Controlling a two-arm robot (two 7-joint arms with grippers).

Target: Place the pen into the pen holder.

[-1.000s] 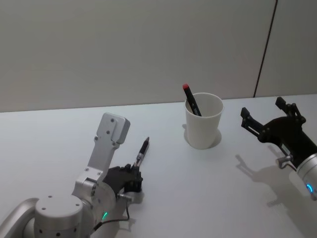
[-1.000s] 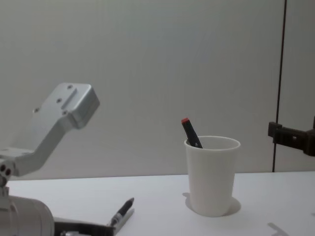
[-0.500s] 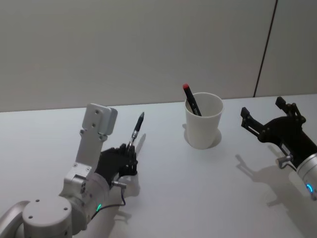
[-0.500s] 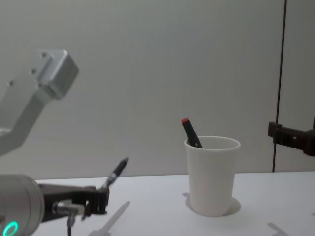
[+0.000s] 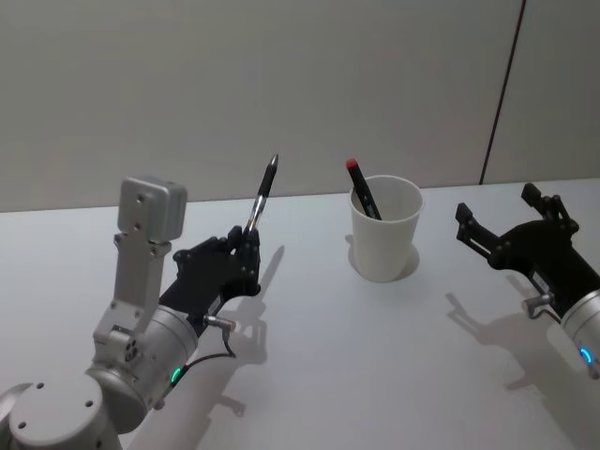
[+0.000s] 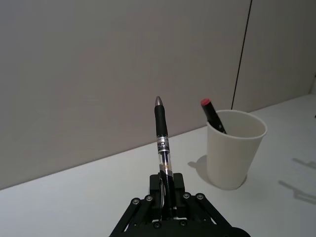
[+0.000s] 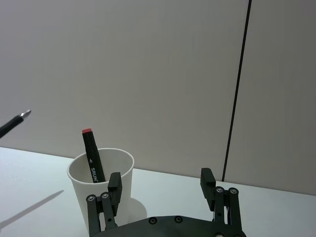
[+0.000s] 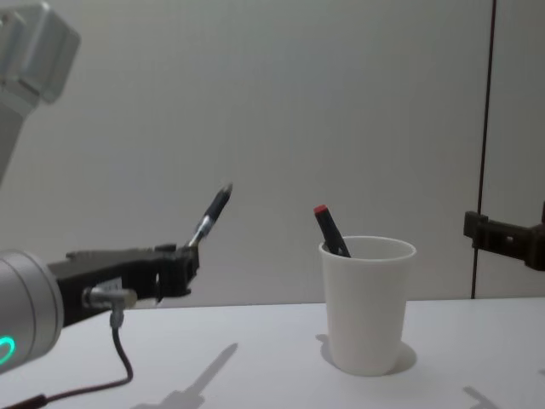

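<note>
A black-and-clear pen (image 5: 262,196) (image 6: 162,143) (image 8: 212,214) is held above the table, tip tilted up toward the cup. My left gripper (image 5: 248,248) (image 6: 165,197) (image 8: 189,260) is shut on its lower end, left of the pen holder. The pen holder (image 5: 384,229) (image 6: 234,148) (image 7: 100,190) (image 8: 367,302) is a white paper cup standing upright on the white table (image 5: 375,356), with a black marker with a red cap (image 5: 362,188) (image 7: 92,155) leaning inside. My right gripper (image 5: 506,225) (image 7: 160,185) hangs open to the right of the cup, empty.
A plain grey wall with a dark vertical seam (image 5: 502,89) rises behind the table. A thin black cable (image 8: 119,358) hangs from my left gripper.
My left gripper has lifted the pen off the table and carried it straight upward. The right gripper and cup have not moved.
</note>
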